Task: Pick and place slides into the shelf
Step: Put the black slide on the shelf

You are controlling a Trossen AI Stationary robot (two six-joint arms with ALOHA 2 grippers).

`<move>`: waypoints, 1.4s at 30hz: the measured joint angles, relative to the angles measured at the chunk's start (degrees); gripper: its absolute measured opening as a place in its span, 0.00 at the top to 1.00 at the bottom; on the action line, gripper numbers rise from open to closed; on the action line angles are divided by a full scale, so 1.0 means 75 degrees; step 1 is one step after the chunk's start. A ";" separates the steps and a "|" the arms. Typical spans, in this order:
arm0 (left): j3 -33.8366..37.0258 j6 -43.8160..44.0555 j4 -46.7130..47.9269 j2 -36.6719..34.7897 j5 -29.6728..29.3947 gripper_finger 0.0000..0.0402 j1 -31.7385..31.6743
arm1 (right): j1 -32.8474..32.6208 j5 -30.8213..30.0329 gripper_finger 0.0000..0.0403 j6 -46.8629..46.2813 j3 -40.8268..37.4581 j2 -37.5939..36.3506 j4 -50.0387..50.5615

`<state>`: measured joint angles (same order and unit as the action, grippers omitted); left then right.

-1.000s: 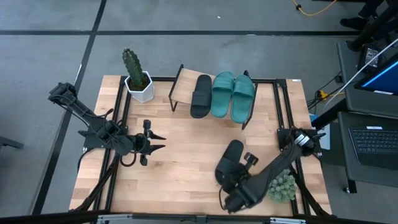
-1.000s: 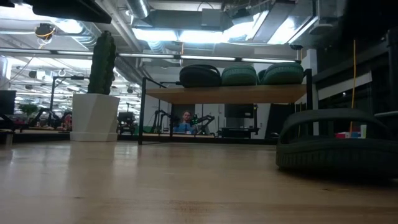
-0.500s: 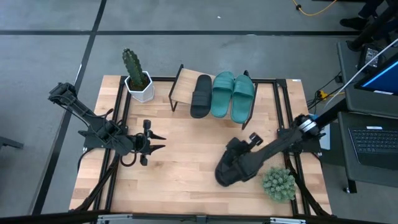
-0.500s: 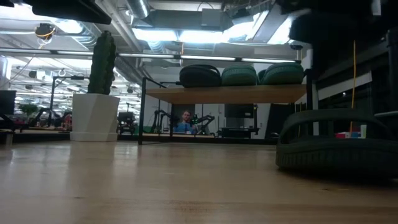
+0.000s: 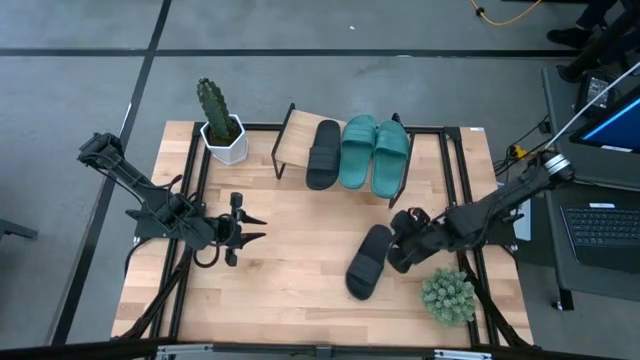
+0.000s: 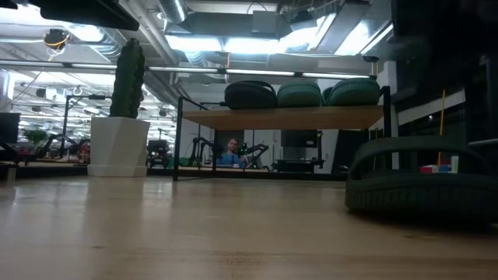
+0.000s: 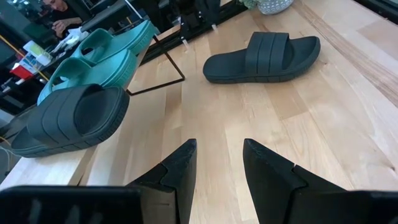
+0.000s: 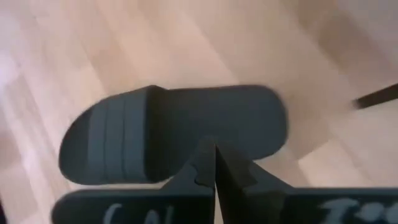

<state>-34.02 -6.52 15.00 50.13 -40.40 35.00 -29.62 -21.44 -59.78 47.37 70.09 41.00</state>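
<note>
The shelf (image 5: 293,141) stands at the table's far middle. One black slide (image 5: 322,153) and two teal slides (image 5: 358,150) (image 5: 391,155) lie on its board, side by side. The second black slide (image 5: 366,262) lies sole-down on the table toward the near right and also shows in the left wrist view (image 7: 264,56). My right gripper (image 5: 402,243) is shut and hovers at that slide's right side; its wrist view (image 8: 214,167) looks down on the slide (image 8: 174,134). My left gripper (image 5: 250,228) waits open at the table's left (image 7: 217,158).
A cactus in a white pot (image 5: 220,125) stands at the far left corner, left of the shelf. A small green plant (image 5: 448,295) sits near the right near corner, close to my right arm. Black frame rails (image 5: 452,170) run along the table's sides. Bare wood lies between the two grippers.
My right arm has swung from the table's near edge toward the far and right, passing over the black slide on the table and ending at its right side. The small green plant, in view beside the arm before, still shows. The slide has stayed where it was.
</note>
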 joint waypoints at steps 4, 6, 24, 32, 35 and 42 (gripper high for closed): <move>0.0000 -0.0003 -0.0003 0.0000 0.0000 0.69 -0.0007 | 0.0167 0.0772 0.98 0.0389 -0.1193 -0.0674 -0.1211; 0.0000 0.0057 -0.0003 0.0000 0.0003 0.69 -0.0049 | 0.0242 0.0823 0.97 0.0369 -0.1503 -0.0955 -0.1659; 0.0000 0.0825 -0.0003 0.0002 0.0003 0.69 -0.0517 | 0.0284 0.1675 0.63 0.0390 -0.1958 -0.0916 -0.3218; 0.0000 0.0851 -0.0003 0.0003 0.0003 0.69 -0.0516 | 0.0284 0.2131 0.52 0.0603 -0.1958 -0.0189 -0.3865; 0.0000 0.0851 -0.0005 0.0002 0.0003 0.69 -0.0516 | 0.0284 0.2161 0.50 0.0611 -0.1958 0.0017 -0.4039; 0.0000 0.0874 -0.0006 0.0003 0.0146 0.69 -0.0516 | 0.0284 0.2248 0.50 0.0622 -0.1958 0.0646 -0.4561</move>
<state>-34.02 0.03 14.96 50.15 -39.31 31.14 -27.49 -4.58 -55.11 32.69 74.94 6.80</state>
